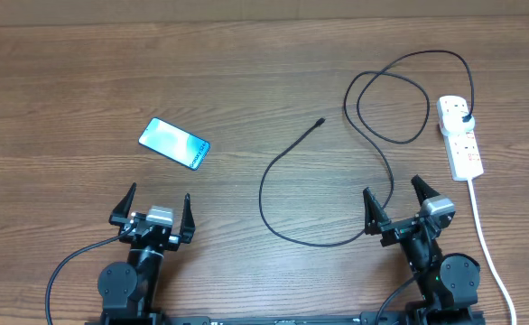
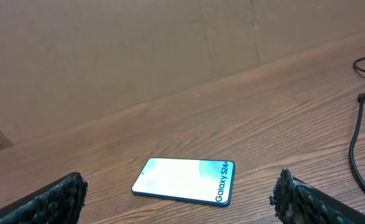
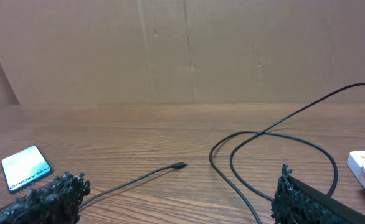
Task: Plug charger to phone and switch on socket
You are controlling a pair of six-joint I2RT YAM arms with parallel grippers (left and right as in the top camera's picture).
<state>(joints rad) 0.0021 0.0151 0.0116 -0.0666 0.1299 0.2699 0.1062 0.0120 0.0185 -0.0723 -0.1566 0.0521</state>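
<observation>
The phone lies flat at the left of the table with its blue-cyan screen lit; it also shows in the left wrist view and the right wrist view. The black charger cable loops across the middle, its connector tip free on the wood, its black plug in the white power strip. The tip also shows in the right wrist view. My left gripper is open and empty near the phone. My right gripper is open and empty, with the cable between its fingers' line of sight.
The power strip's thick white cord runs down the right side past my right arm. A brown cardboard wall stands behind the table's far edge.
</observation>
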